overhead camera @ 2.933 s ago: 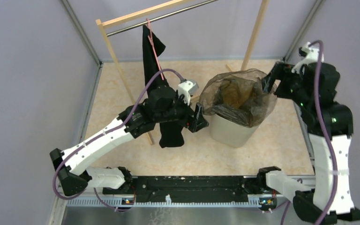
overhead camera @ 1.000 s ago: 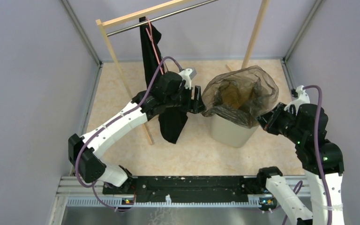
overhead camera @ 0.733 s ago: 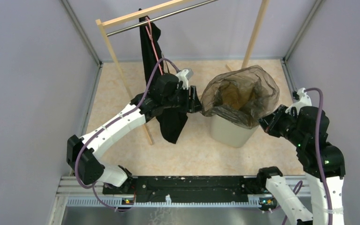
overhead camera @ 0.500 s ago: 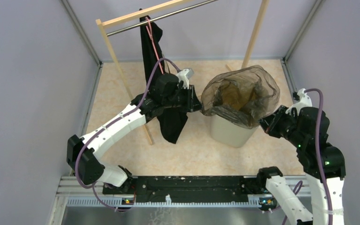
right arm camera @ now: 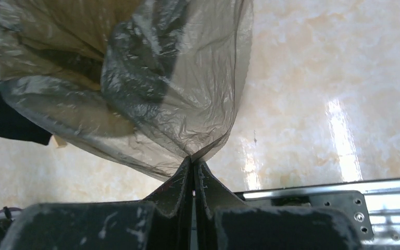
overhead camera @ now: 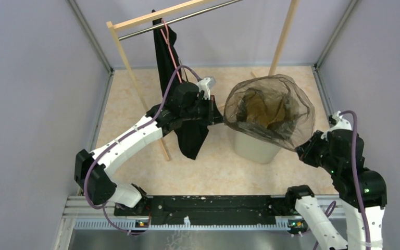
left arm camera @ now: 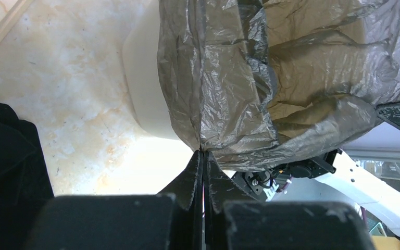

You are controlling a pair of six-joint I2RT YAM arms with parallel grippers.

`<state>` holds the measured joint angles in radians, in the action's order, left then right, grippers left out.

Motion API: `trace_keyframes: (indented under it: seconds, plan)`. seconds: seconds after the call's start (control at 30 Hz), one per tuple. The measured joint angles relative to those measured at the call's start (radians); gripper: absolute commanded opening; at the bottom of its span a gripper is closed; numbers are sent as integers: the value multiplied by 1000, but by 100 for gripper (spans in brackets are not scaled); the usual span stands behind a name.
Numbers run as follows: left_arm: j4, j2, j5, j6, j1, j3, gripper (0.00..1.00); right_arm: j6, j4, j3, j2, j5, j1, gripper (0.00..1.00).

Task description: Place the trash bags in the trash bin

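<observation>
The brown-grey translucent trash bag (overhead camera: 268,112) is stretched open over the cream trash bin (overhead camera: 252,147), whose lower side shows under it. My left gripper (overhead camera: 220,120) is shut on the bag's left rim. My right gripper (overhead camera: 300,150) is shut on the bag's near-right rim, off to the right of the bin. In the left wrist view the closed tips (left arm camera: 203,152) pinch the wrinkled film (left arm camera: 271,78) beside the bin wall (left arm camera: 146,88). In the right wrist view the closed tips (right arm camera: 192,159) hold a taut fold of the bag (right arm camera: 151,78) above the floor.
A wooden clothes rack (overhead camera: 127,62) stands behind the left arm. A black T-shirt (overhead camera: 190,138) on a pink hanger (overhead camera: 169,44) hangs from it and drapes under the left wrist. Grey walls close in both sides, and a metal rail (overhead camera: 208,221) runs along the near edge.
The left gripper has closed on the bag's left rim. The right gripper has pulled its edge down and to the right, stretching the bag's mouth wider and flatter.
</observation>
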<state>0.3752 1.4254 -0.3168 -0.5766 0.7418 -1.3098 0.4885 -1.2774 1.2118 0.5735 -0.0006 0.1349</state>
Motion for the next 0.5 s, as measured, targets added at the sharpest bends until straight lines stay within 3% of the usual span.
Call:
trace_keyframes:
  seconds: [0.5]
  plan:
    - [29,9,30,22,8,8,0,140,30,-151,-60,127,0,0]
